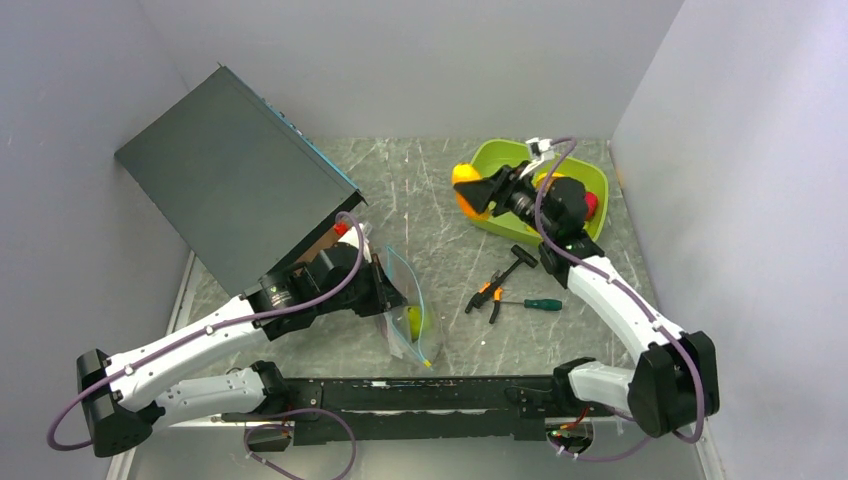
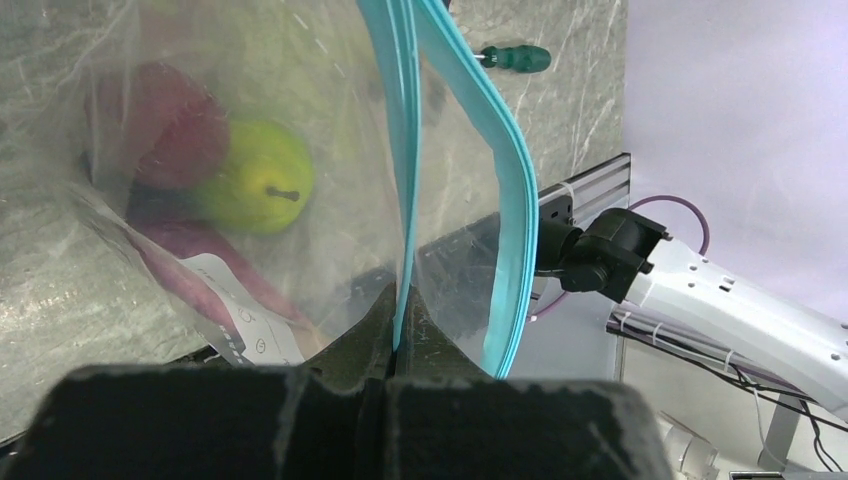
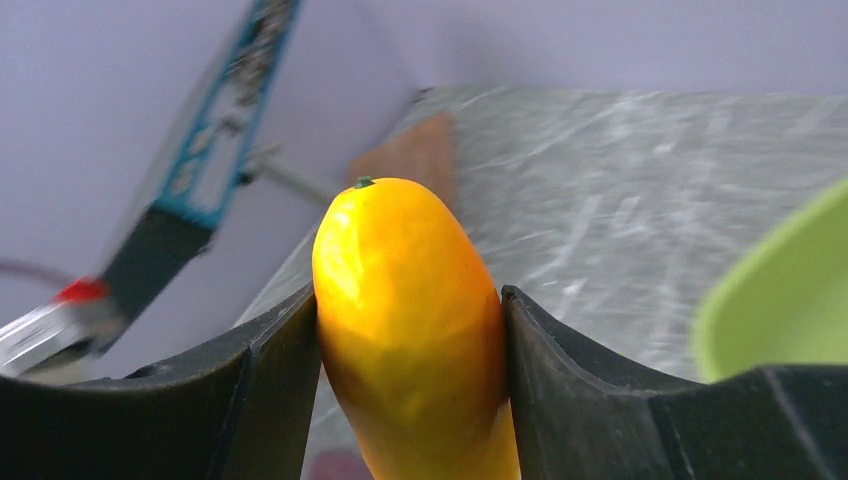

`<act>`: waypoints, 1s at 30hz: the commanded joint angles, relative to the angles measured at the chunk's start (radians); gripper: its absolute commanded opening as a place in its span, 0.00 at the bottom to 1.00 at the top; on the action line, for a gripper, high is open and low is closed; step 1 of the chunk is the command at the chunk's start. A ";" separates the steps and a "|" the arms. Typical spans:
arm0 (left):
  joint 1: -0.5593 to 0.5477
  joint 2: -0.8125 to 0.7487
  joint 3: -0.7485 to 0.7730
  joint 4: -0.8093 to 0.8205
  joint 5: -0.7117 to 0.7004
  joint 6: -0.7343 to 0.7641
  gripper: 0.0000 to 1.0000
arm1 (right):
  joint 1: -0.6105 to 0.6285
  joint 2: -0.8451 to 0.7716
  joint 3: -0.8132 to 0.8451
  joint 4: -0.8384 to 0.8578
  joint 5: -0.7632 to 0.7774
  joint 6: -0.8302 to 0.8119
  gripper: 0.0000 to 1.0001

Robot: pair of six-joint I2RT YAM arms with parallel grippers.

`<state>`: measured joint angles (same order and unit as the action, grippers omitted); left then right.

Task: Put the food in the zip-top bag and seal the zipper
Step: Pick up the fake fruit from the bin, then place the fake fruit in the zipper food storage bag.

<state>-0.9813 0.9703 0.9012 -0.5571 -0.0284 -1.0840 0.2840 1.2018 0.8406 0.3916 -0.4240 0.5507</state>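
The clear zip-top bag (image 1: pixel 410 315) stands open on the table, left of centre. My left gripper (image 1: pixel 385 292) is shut on one lip of its blue-green zipper (image 2: pixel 405 180); the other lip (image 2: pixel 510 200) bows away, so the mouth gapes. Inside the bag lie a green pear (image 2: pixel 262 180), a red fruit (image 2: pixel 160 125) and a purple piece (image 2: pixel 190 250). My right gripper (image 1: pixel 478 190) is shut on an orange-yellow toy fruit (image 3: pixel 410 320) and holds it in the air by the left edge of the lime-green tray (image 1: pixel 500 160).
A red fruit (image 1: pixel 591 205) lies in the tray behind my right wrist. Black-and-orange pliers (image 1: pixel 492 290) and a green-handled screwdriver (image 1: pixel 535 304) lie between the bag and the right arm. A large dark box (image 1: pixel 235 175) leans at the back left.
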 commanded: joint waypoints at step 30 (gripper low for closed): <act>-0.003 0.006 0.017 0.070 -0.014 0.009 0.00 | 0.821 -0.193 -0.334 0.436 0.574 0.014 0.00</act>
<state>-0.9813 0.9726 0.9012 -0.5194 -0.0311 -1.0828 1.0409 0.9981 0.5220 0.8028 -0.0521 0.6128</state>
